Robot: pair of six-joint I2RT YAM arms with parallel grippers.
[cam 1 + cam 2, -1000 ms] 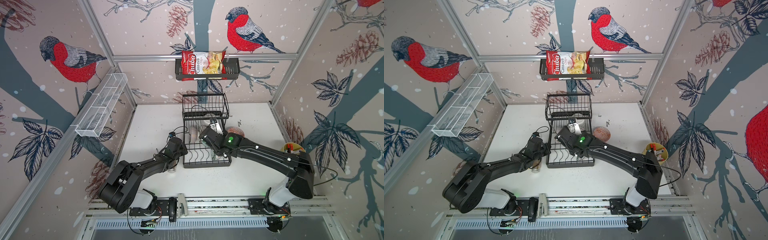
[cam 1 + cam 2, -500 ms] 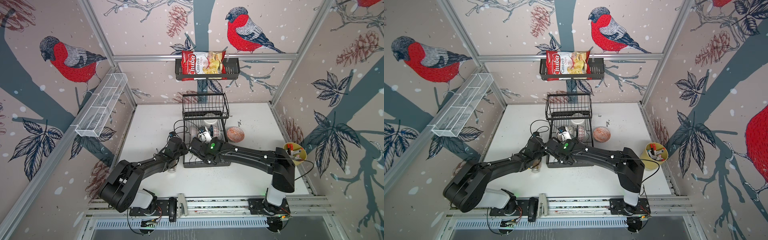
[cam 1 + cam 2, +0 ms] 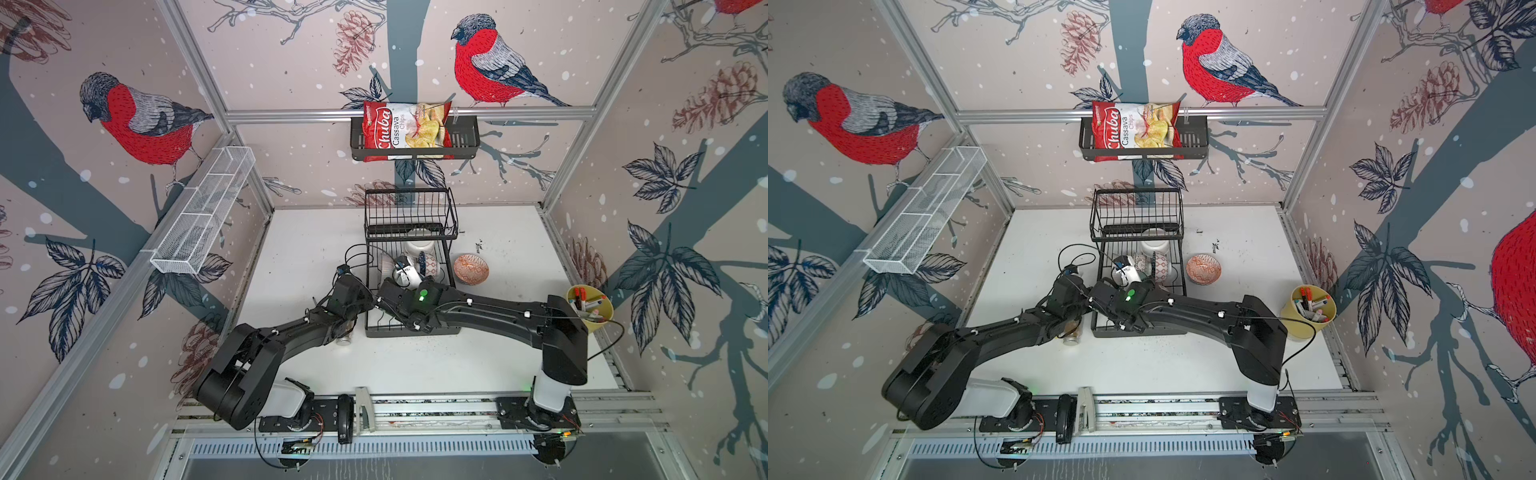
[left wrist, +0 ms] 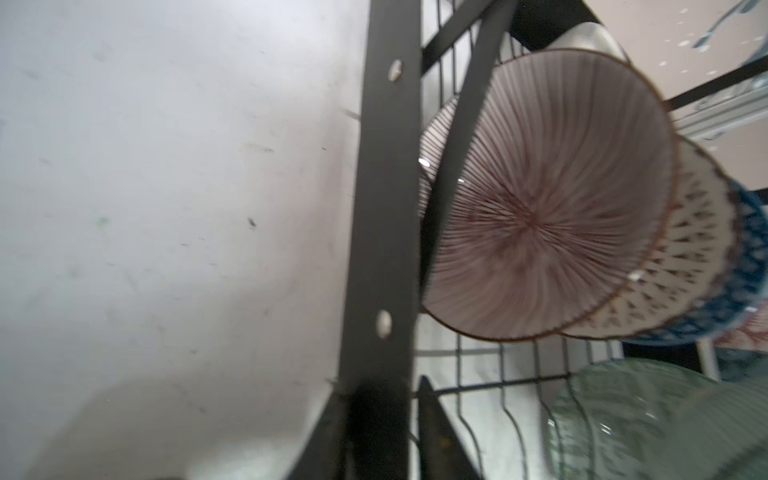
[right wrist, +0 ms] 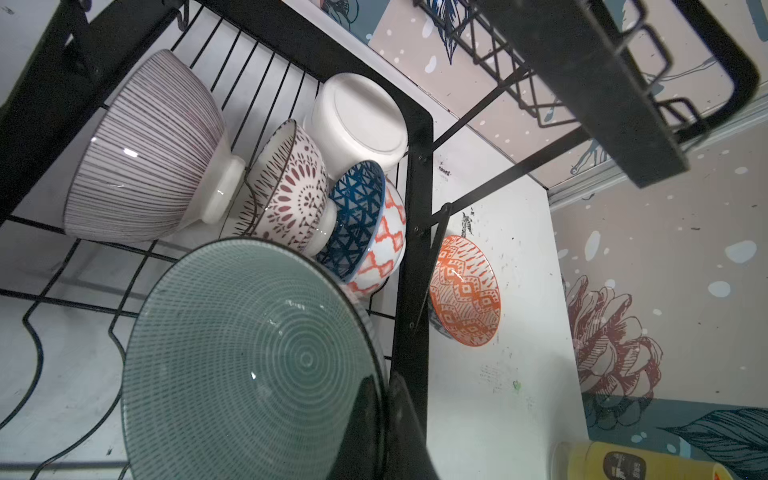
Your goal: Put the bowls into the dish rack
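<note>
Over the last second my right arm has sunk a little over the dish rack (image 3: 451,331), the wrist sliding toward my left arm. It has brought the grey-green bowl (image 5: 249,353) with it. My right gripper (image 5: 384,419) is clamped tight on that bowl's rim, holding it on edge over the bare wires of the lower grid. I can't tell whether it touches them. Just beyond the gripper stands the loaded row: striped bowl (image 5: 145,153), floral bowl (image 5: 291,191), blue triangle bowl (image 5: 357,216), orange lattice bowl (image 5: 390,249), and the white bowl (image 5: 361,120) upturned behind. So I judge this one is a lower-and-release away, and only the orange-red bowl (image 5: 465,291) waits on the bench (image 3: 498,365), past the corner post from my gripper. The forearm reaches low from an elbow by the yellow marker pot (image 3: 590,307). My left arm hasn't shifted. Its left gripper (image 4: 378,399) sits at the dish rack's side, jaws apart, holding nothing.
</note>
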